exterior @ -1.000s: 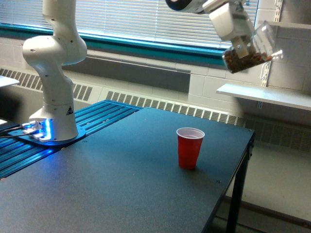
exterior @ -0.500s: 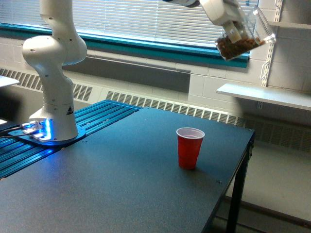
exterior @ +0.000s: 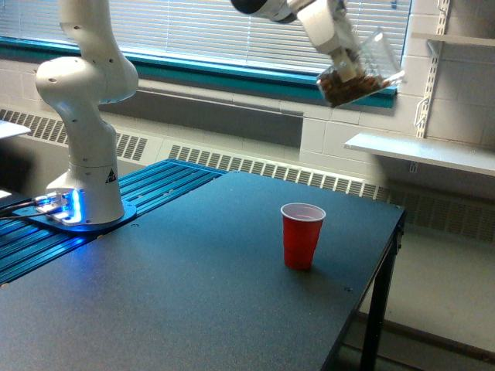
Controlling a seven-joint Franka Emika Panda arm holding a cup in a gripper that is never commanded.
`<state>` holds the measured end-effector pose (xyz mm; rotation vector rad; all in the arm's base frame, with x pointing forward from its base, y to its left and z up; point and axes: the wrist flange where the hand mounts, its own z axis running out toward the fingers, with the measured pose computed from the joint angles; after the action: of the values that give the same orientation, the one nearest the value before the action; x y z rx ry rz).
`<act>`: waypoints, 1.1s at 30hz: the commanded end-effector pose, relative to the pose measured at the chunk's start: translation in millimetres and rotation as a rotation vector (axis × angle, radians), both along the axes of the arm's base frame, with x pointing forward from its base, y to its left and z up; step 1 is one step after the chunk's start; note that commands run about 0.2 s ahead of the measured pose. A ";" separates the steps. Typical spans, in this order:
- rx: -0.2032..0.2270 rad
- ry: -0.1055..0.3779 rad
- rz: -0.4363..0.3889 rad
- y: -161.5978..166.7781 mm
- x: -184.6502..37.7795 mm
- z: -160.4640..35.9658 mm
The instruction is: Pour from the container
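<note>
Since a second ago the gripper [exterior: 344, 56] has carried the container [exterior: 360, 73] toward the exterior view's left — it started near the shelf bracket at the right edge and now hangs in front of the window blinds, closer to a line above the red cup [exterior: 302, 235]. The tilt looks much the same throughout: mouth aimed up and to the exterior view's right, the brown granules [exterior: 348, 86] heaped in the lower corner.

The gripper is clamped on the container's wall, holding it high in the air, well above the table [exterior: 193, 309]. The red cup stands upright near the table's right edge, its white inside apparently empty — no brown shows in it, and nothing has landed on the tabletop around it.

By my judgement the pour itself has not begun. What is done is the carry toward the cup; what is left is to bring the container's mouth over the cup, lower it, tip it the other way so the granules run out, and right it again.
</note>
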<state>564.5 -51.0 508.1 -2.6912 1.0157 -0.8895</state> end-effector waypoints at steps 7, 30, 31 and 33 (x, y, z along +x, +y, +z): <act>-0.062 0.013 0.134 24.9 -27.5 -17.2; -0.126 0.104 0.253 32.6 -80.8 -68.9; -0.127 0.109 0.258 33.2 -82.9 -71.4; -0.127 0.118 0.266 34.7 -86.9 -76.5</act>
<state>485.4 -21.5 434.8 -2.8895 0.7158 -0.7644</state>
